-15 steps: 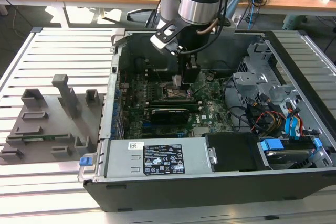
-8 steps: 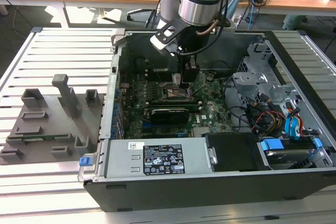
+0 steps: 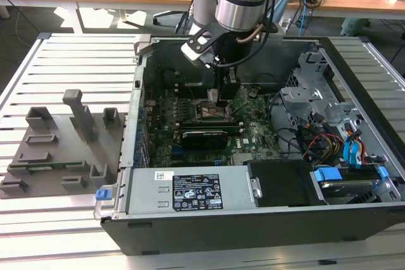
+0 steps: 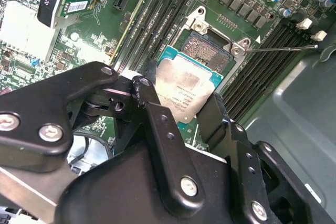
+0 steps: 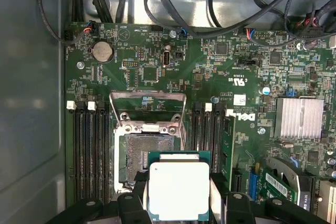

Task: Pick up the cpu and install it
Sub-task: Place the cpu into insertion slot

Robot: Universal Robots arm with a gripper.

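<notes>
The cpu is a flat square chip with a silvery top and a thin green rim. My gripper is shut on it, with black fingers pressing two opposite edges. In both wrist views the chip hangs just over the open motherboard socket, partly covering it and offset toward one side. The socket's metal load plate is swung up and open. In the exterior view my gripper reaches down into the open computer case, right above the socket.
The case walls surround the board. Memory slots flank the socket, and a graphics card lies beside it. A drive cage with cables stands at the exterior view's right, and a grey tray with upright blocks at its left.
</notes>
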